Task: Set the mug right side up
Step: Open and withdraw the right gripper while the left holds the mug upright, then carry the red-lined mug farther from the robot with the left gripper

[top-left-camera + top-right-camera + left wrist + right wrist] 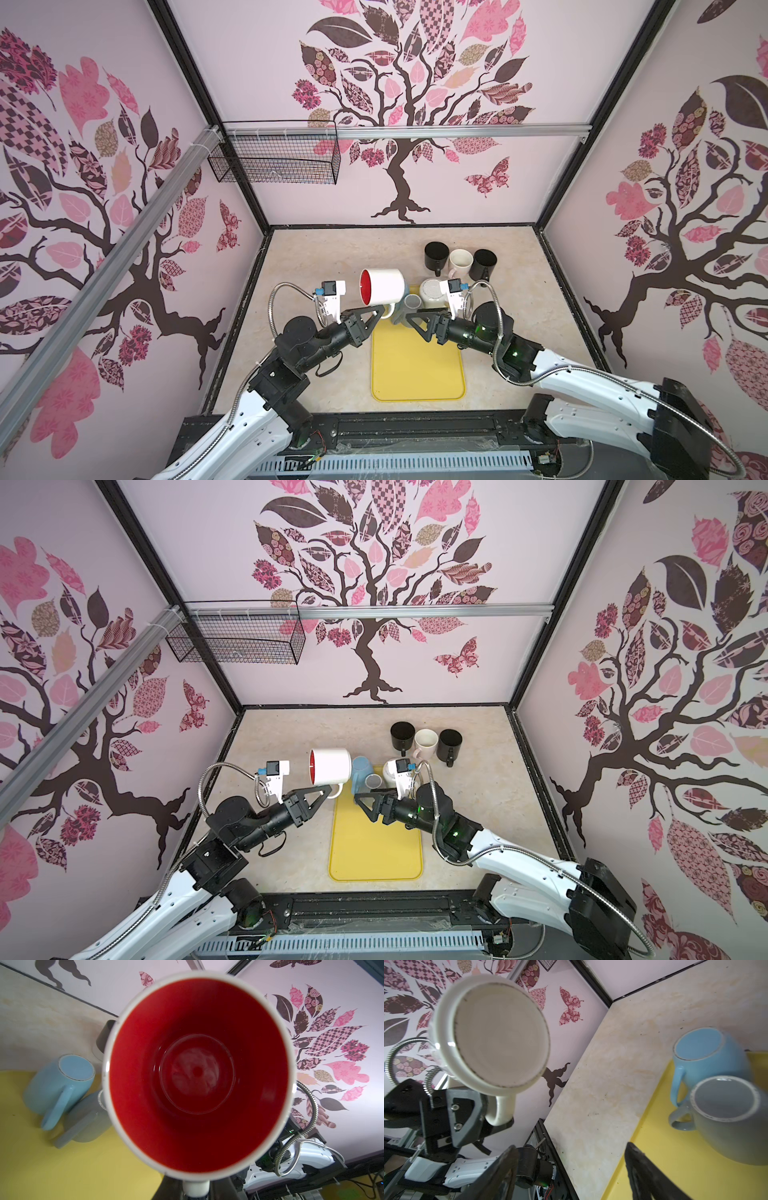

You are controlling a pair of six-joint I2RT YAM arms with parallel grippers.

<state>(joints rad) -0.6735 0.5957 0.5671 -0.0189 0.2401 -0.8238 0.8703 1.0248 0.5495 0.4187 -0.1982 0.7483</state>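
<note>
Both arms stood nearest, coming in from the near edge in both top views. Left gripper (377, 311) was clamped on the handle of the white mug (384, 284), which hung on its side above the table (311, 257), red mouth facing left, beside the far end of the yellow tray (415, 365). Right gripper (365, 798) hovered over the tray, jaws apart, holding nothing.

Left wrist view looked straight into the mug's red inside; a blue mug (60, 1082) and a grey mug (87, 1124) sat just beside each other on the tray.

Right wrist view showed the white mug's base and the clamped handle.
</note>
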